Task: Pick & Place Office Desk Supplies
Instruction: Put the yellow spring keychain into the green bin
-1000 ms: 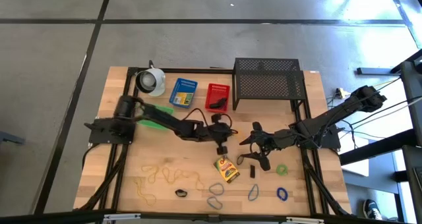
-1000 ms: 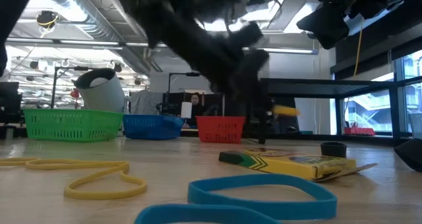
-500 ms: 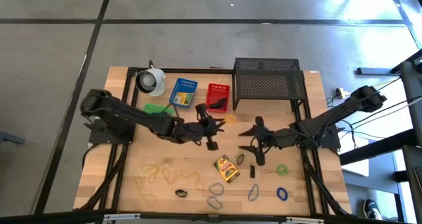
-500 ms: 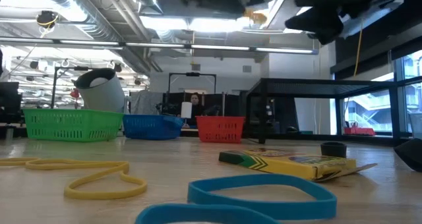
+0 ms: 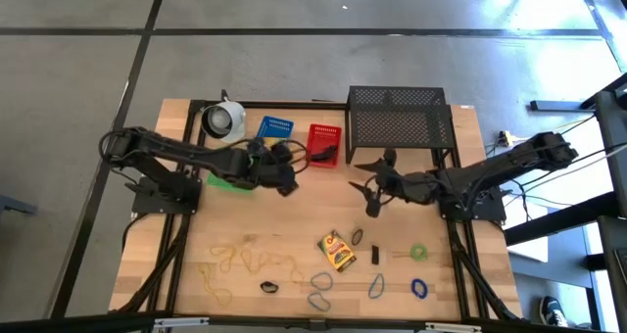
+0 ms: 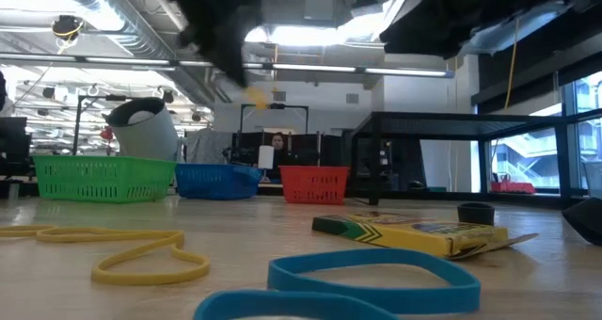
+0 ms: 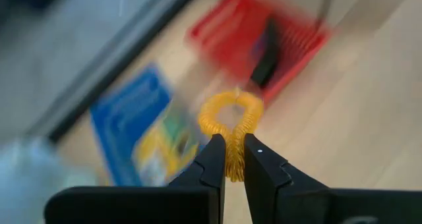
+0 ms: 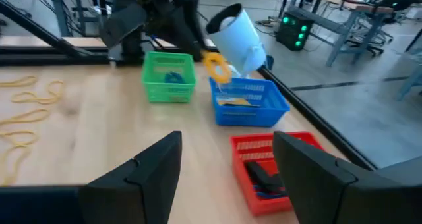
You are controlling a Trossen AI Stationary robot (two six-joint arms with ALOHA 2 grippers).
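high view: left gripper [image 5: 286, 166] sits over the far half of the counter [image 5: 176, 264], close to the blue basket [image 5: 273, 129] and red basket [image 5: 322, 140]; its load is too small to make out from here. right gripper [image 5: 370, 188] hangs just in front of the black mesh rack [image 5: 397, 118], fingers spread and empty, apparently waiting clear of the other arm. the crayon box [image 5: 336, 251], loose rubber bands [image 5: 321, 279] and a green band [image 5: 418, 251] lie on the near half, unsorted. white cup [image 5: 226, 120] stands at the far left corner.

low view: green basket [image 6: 103, 178], blue and red baskets line the far edge as drop targets. a small yellow-orange loop [image 6: 256, 98] hangs high above the blue basket, beneath a dark blurred arm. crayon box and a blue band [image 6: 372, 271] rest flat in the foreground.

left wrist view: the left gripper's fingers [image 7: 211, 165] are clenched on the orange rubber band [image 7: 232, 122], pinched at its lower end so the loop stands free above the tips. blue and red baskets lie beyond; the carry looks aimed at one of them, which one is not clear.

right wrist view: right gripper's fingers [image 8: 148, 168] stand wide apart, holding nothing. the orange band is seen dangling above the blue basket's near corner, beside the white cup.
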